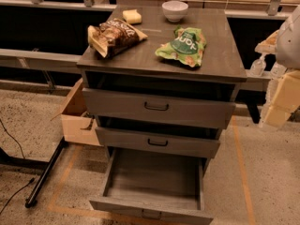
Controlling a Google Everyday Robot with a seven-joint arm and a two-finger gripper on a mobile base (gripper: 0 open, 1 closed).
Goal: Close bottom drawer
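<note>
The bottom drawer (152,179) of the grey wooden cabinet (220,60) is pulled far out towards me. Its inside is bare and its front panel (150,213) reaches the lower edge of the view. The two drawers above it, middle (158,143) and top (157,108), each stand out a little, with dark handles. My gripper (280,102) is a blurred cream shape at the right edge, beside the cabinet at about the height of the top drawer. It is well above and to the right of the bottom drawer and touches nothing.
On the cabinet top lie a brown chip bag (114,35), a green snack bag (183,46), a white bowl (175,11) and a yellow sponge (132,16). A cardboard box (77,114) and a black table leg (47,172) are on the floor at the left.
</note>
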